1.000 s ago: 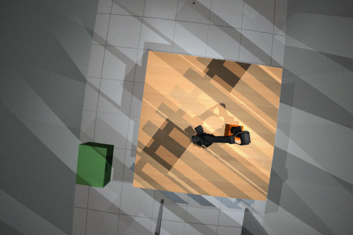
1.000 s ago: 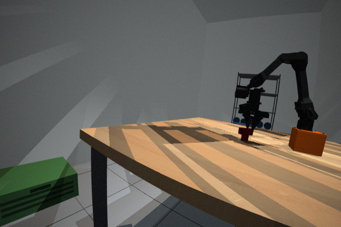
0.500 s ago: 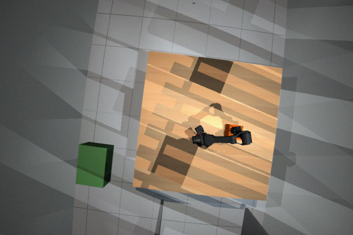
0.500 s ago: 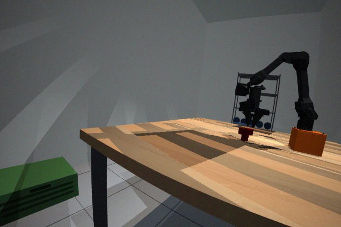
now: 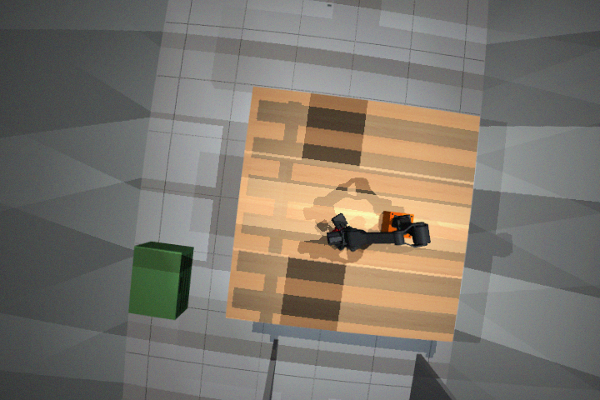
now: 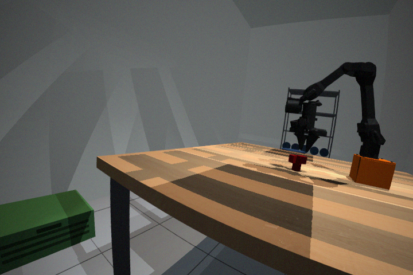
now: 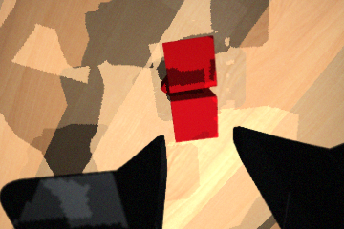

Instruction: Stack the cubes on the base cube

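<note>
Pincer (image 5: pixel 334 237) (image 6: pixel 304 150) (image 7: pixel 199 137) is hovering above the stack, released and partly spread, gripping nothing. Below it, the two loose cubes (image 5: pixel 337 230) (image 6: pixel 297 158) (image 7: pixel 191 62) are sitting side by side, apparently level, on the base cube (image 6: pixel 296 167) (image 7: pixel 163 88), presumably bridging opposite corners so each is keeping its center supported. Their slim gap is seemingly separating them fully. The pair's long axis is running slantwise to the counter's (image 5: pixel 418 302) (image 6: pixel 233 223) edges, each cube pointing outward. The stack is standing inward from the left edge, while the orange box (image 5: pixel 387 222) (image 6: pixel 374 172) is resting nearer the right edge. Withdrawal is likely remaining; a sideways brush would be risking a shift.
</note>
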Robot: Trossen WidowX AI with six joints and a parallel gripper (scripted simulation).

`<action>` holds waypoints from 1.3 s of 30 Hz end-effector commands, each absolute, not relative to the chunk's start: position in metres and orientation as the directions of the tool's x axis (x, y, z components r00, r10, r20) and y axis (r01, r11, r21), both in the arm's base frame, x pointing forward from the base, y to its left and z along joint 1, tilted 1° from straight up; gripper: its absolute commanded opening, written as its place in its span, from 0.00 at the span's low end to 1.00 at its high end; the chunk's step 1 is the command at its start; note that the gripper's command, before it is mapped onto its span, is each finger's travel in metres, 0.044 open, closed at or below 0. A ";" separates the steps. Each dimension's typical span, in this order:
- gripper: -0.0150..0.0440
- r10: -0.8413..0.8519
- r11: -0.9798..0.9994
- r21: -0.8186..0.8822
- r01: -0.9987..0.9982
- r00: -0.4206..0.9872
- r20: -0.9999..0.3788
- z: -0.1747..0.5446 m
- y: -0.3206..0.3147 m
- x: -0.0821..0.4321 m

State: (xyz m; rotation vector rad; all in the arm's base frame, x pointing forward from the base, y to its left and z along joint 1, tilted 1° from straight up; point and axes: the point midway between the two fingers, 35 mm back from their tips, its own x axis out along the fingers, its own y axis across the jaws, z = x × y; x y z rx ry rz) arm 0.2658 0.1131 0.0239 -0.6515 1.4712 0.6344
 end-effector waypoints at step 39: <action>0.93 -0.006 0.680 -0.014 -0.733 0.014 -1.000 0.057 0.114 0.267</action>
